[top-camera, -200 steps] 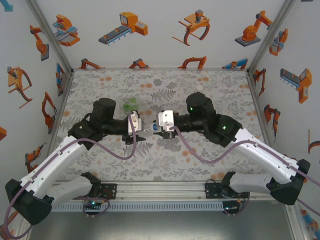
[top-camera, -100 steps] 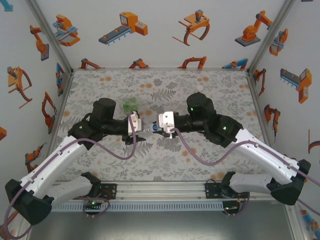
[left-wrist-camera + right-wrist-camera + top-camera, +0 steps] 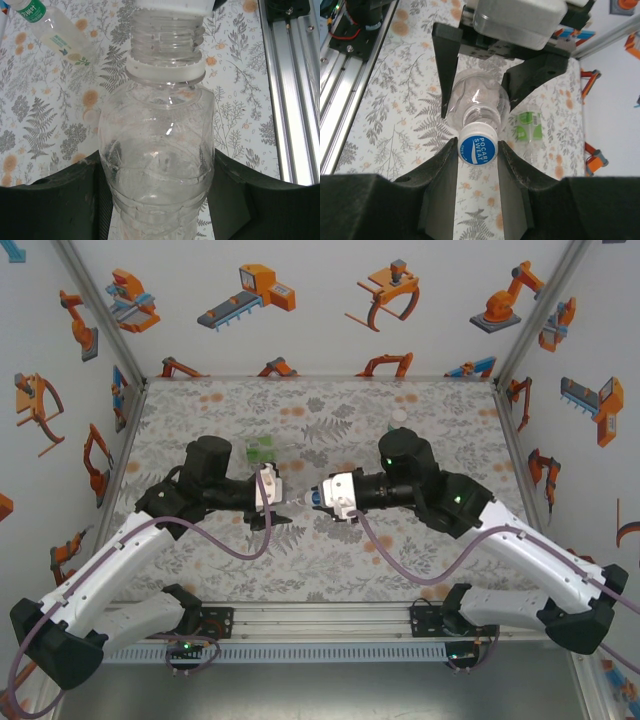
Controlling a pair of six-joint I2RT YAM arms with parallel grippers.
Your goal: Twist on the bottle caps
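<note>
Mid-table: bottle (image 3: 157, 165), lying level, its body clamped by the left gripper (image 3: 283, 496), fingers closed tight on it. Blue cap (image 3: 477, 143): seated on that bottle's mouth, pinched between the right gripper (image 3: 477, 150) fingers, with the neck threads bare below. Second bottle (image 3: 262, 450): lying on the table (image 3: 330, 560), just far of the left gripper. Pale cap (image 3: 399, 416): far right, on a standing bottle.

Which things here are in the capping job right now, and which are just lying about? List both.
In hand:
- clear bottle, gripped by the left fingers
- blue cap, pinched by the right fingers at that bottle's mouth

Lying about:
- second bottle, green label, on the table
- standing bottle with its pale cap on, also on the table

Only the first awaits capping.
</note>
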